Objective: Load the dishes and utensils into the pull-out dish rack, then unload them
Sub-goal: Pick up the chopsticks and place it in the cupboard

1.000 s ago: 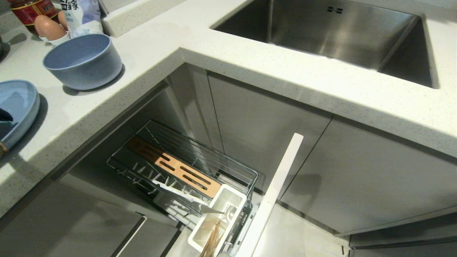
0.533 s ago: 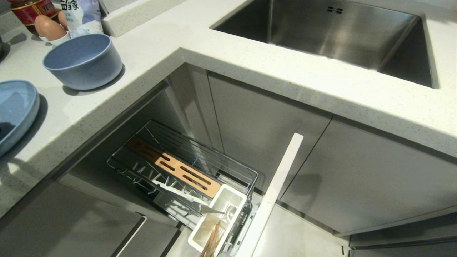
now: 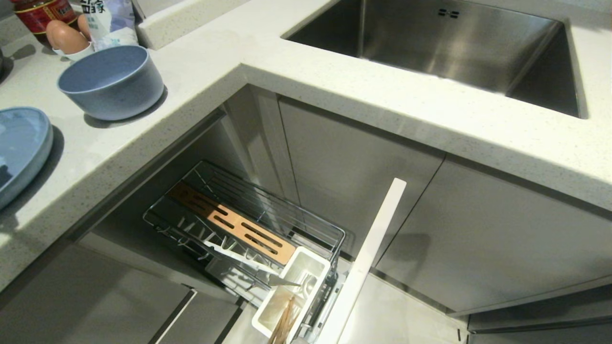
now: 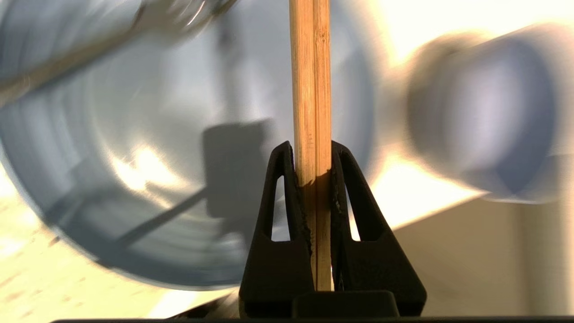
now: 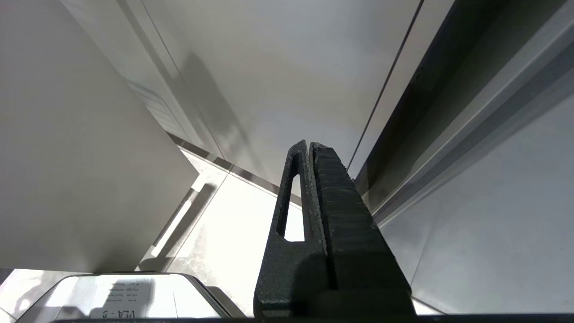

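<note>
On the counter [image 3: 201, 71], the bowl [image 3: 111, 81] sits behind the plate [image 3: 21, 148], with the sink [image 3: 459, 43] well to the right. Below the counter, the pull-out dish rack [image 3: 248, 239] stands drawn out (chopsticks [image 3: 284, 322] in its cutlery box [image 3: 291, 296], nearest the front panel [image 3: 368, 258]).

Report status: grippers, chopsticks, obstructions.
Left gripper shut on chopsticks over plate. Right gripper shut, parked by cabinets. Nothing blocking.

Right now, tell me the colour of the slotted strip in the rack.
Light-brown wood; the slotted strip shows best in the head view.
</note>
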